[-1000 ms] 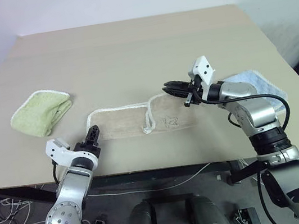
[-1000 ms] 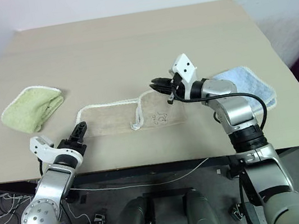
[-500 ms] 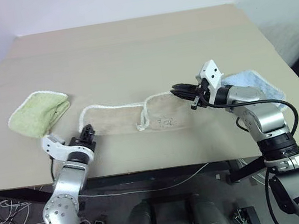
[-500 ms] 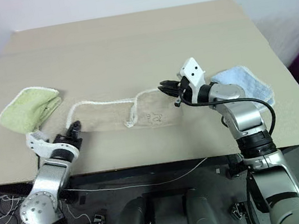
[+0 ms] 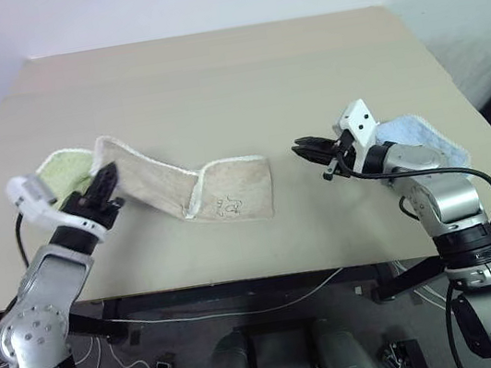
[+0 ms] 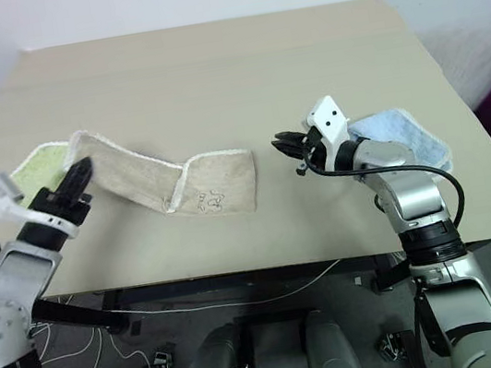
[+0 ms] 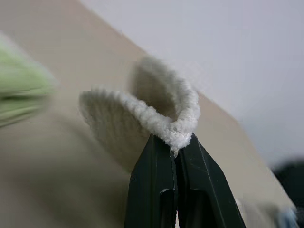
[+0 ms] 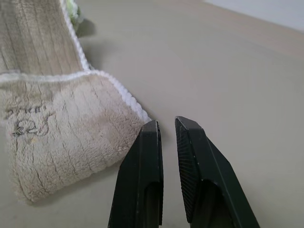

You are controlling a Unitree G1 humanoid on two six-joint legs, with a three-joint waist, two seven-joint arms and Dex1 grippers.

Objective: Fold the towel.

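Observation:
The beige towel with white corded edging lies left of the table's middle, folded over on itself along its length. Its left end is lifted off the table and slopes up to my left gripper, which is shut on the corded corner. The right end, with a small embroidered mark, rests flat. My right gripper hovers just to the right of that end, apart from it. Its fingers stand nearly together, only a slim gap showing, and nothing is between them.
A small light-green folded towel lies just behind my left gripper, at the left side of the tan table. A light-blue folded towel lies under my right forearm. The table's far half is bare.
My left gripper shut on the towel's left corner, then rose and swung left with it, dragging the towel leftward. My right gripper drew a little to the right, away from the towel's end.

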